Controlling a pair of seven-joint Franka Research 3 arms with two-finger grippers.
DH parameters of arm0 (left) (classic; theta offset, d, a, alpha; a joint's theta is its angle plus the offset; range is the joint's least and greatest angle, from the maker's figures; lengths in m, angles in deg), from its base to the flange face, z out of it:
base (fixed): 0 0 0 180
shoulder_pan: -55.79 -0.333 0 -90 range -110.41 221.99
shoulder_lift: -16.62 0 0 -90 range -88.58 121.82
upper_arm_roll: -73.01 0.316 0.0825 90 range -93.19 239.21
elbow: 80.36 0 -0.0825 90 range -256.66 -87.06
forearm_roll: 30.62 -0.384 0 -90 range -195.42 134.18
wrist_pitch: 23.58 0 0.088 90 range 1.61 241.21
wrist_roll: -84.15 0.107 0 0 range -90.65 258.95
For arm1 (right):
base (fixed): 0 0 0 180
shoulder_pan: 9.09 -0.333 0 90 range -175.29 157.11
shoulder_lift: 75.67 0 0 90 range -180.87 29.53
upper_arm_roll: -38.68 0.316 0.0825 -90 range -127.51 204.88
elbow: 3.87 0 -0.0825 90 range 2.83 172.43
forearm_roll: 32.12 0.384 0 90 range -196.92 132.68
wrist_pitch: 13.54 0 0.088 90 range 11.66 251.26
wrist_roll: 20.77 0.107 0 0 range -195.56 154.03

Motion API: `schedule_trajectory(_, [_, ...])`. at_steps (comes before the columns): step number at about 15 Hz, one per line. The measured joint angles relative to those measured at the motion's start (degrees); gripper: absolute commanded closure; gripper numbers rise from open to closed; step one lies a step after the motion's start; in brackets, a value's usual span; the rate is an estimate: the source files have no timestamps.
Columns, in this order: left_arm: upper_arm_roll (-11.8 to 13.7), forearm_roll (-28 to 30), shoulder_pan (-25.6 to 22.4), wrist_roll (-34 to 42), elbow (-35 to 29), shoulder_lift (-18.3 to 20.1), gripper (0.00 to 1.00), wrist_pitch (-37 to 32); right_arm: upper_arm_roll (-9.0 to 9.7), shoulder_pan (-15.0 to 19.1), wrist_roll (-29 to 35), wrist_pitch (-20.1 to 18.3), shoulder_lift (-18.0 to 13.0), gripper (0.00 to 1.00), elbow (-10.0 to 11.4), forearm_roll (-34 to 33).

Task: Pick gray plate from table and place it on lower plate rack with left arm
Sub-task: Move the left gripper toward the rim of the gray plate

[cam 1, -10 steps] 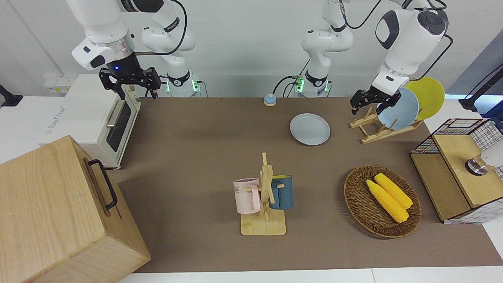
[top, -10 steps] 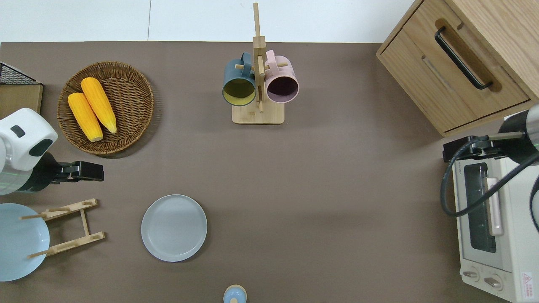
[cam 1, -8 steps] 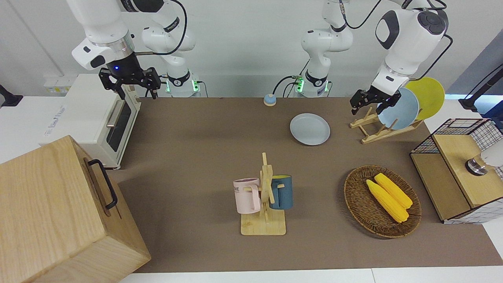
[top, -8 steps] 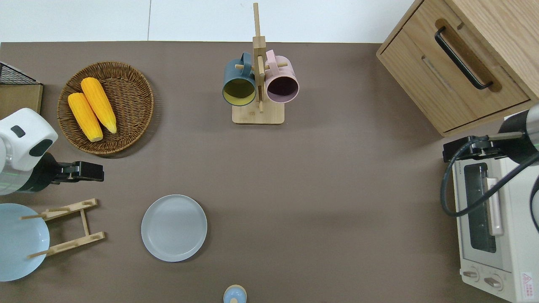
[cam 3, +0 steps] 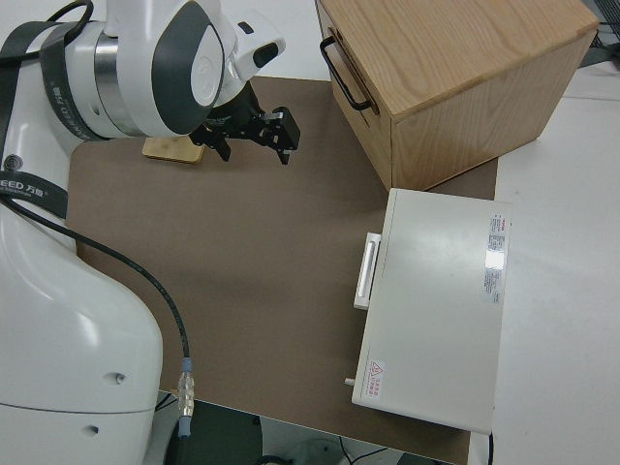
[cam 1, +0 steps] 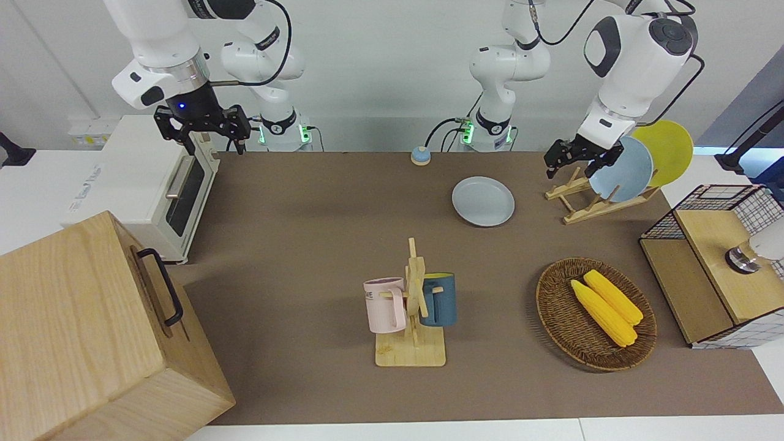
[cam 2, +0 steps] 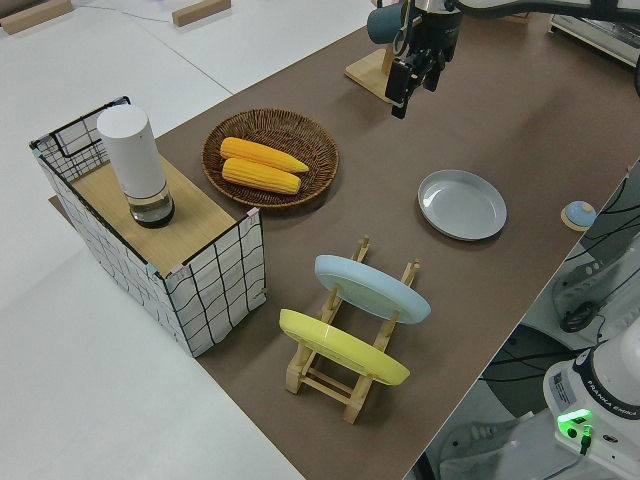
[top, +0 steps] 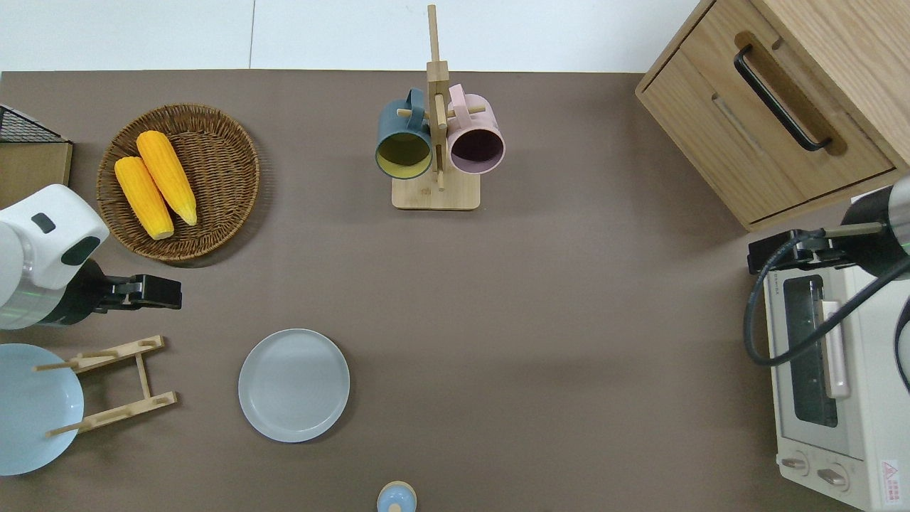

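Front view, plate: I see the gray plate (cam 1: 483,201) flat on the brown table (cam 1: 318,245), round, plain, with a shallow rim, beside the rack (cam 1: 588,199) and toward the right arm's end from it.
Front view, rack: light wood rails with pegs; a blue plate (cam 1: 621,169) and a yellow plate (cam 1: 664,151) lean in its slots.
Front view, left gripper (cam 1: 576,158): black, empty, held in the air; its fingers stand wide open.
Front view, right gripper (cam 1: 202,127): parked; fingers spread, holding nothing.
Overhead view, plate: smooth matte disc (top: 293,385) lying apart from the rack (top: 114,384).
Overhead view, left gripper (top: 153,293): over bare table between the wicker basket (top: 213,213) and the rack.
Left side view: here I see both leaning plates edge-on and the gray plate's (cam 2: 462,204) raised rim.
Right side view: shows the right arm only.
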State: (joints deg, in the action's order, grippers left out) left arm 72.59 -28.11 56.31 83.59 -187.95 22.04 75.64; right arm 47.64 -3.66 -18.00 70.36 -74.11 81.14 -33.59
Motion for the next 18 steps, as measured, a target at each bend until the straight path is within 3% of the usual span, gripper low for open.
schedule_trajectory(11, [-0.44, -0.03, 0.03, -0.84, -4.61, 0.33, 0.00, -0.10, 0.00, 0.00, 0.00, 0.00, 0.00, 0.017, 0.00, 0.00])
schedule_trajectory(18, [-0.50, -0.08, 0.03, -0.85, -16.27, 3.17, 0.00, 9.86, 0.00, 0.00, 0.00, 0.00, 0.00, 0.017, 0.00, 0.00])
